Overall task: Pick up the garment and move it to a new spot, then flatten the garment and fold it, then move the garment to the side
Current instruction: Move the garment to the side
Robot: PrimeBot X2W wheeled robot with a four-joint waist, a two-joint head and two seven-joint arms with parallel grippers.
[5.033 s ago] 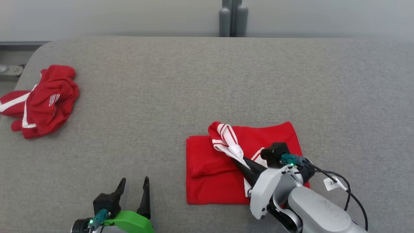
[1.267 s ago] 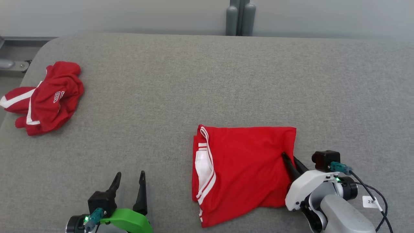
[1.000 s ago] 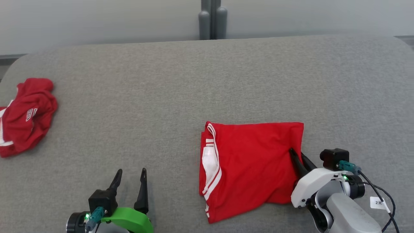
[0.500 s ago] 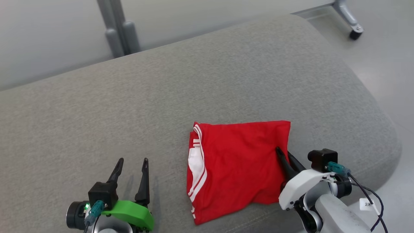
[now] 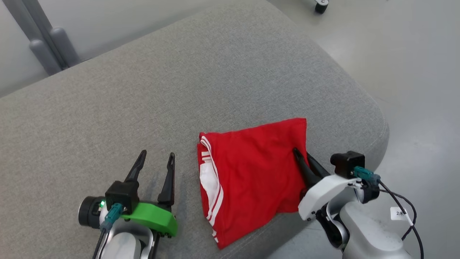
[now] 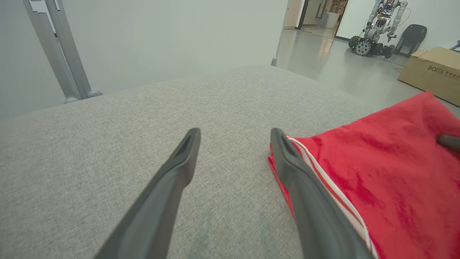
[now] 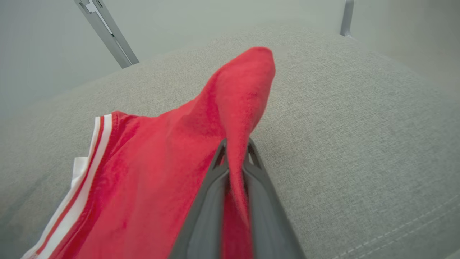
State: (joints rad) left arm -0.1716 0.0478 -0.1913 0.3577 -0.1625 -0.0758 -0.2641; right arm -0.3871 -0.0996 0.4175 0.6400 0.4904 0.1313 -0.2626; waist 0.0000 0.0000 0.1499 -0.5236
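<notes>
Head view: the folded red garment (image 5: 251, 172) lies near the bench's (image 5: 161, 82) rounded right end, its lower corner close to the front edge. The right end effector (image 5: 302, 154) is clamped on the garment's right edge. The left end effector (image 5: 157, 154), spread wide and empty, is just beside the striped edge, with bare bench to its left and ahead.

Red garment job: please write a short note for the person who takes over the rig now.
Right gripper: shut on the red garment, at its right edge.
Left gripper: open, empty, beside the striped edge.
Garment: folded, lying on the grey cushion near its right end.
Done: flattening and folding, it seems.
Left: settle it at the side, then release.
</notes>
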